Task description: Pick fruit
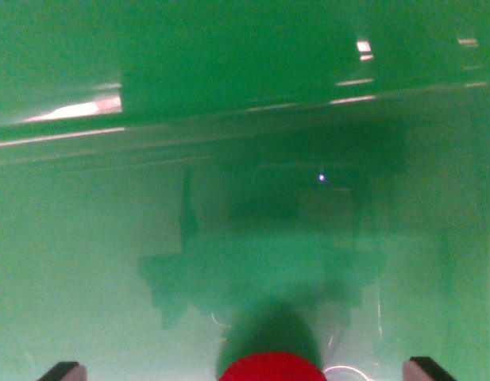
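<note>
I am hovering my hand (246, 373), fingers spread, straddling the fruit (270, 367); next: descend, then pinch.

I am seeing only the gripper (248, 373) in the wrist view, and only its two fingertips. The left fingertip (63, 371) is showing at about 7 o'clock on the bottom edge, the right fingertip (432, 369) at about 5 o'clock. Both are dark with paler inner faces. They are standing wide apart, spread nearly across the view. The rest of the arm is lying out of view.
</note>
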Robot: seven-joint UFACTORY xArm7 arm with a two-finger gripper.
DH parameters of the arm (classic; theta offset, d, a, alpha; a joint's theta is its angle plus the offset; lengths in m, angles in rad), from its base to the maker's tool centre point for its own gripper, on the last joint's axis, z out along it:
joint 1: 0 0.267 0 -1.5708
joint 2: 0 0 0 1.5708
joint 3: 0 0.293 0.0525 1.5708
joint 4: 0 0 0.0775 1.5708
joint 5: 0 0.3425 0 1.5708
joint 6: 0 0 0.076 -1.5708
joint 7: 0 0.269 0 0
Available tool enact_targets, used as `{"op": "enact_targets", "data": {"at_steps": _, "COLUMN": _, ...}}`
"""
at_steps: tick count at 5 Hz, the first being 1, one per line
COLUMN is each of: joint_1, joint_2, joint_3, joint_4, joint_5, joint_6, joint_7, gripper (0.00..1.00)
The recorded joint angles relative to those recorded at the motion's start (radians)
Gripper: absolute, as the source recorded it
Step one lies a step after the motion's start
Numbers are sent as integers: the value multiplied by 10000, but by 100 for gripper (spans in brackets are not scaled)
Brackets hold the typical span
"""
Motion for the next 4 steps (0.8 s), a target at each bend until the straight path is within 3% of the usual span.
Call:
{"op": "enact_targets", "data": {"at_steps": 1, "joint_1": -6, "joint_2": 71, "joint_3": -5, "joint_4": -119, "joint_5": 3, "joint_6": -198, "joint_7": -37, "gripper": 0}}
{"op": "enact_targets", "data": {"at_steps": 4, "joint_1": -11, "joint_2": 125, "joint_3": -9, "joint_4": -209, "joint_5": 5, "joint_6": -348, "joint_7": -64, "gripper": 0}}
